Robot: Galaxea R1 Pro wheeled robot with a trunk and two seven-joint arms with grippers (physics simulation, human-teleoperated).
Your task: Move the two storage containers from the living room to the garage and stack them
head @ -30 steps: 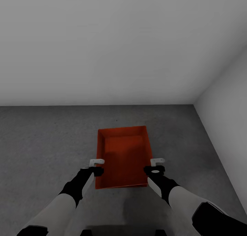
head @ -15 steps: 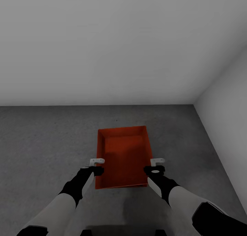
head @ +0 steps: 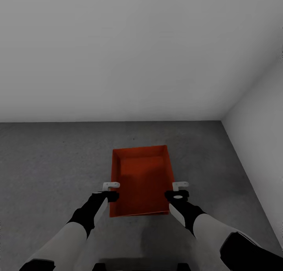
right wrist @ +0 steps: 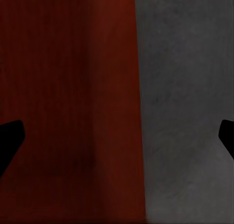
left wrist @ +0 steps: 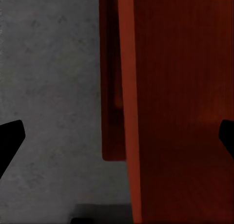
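Bin: an orange-red bin is seen stacked on another red bin on the grey concrete floor, near the corner of 2 pale walls.
Left hand: spread wide astride the bin's left wall, nothing gripped.
Right hand: spread wide astride the right wall, nothing gripped.
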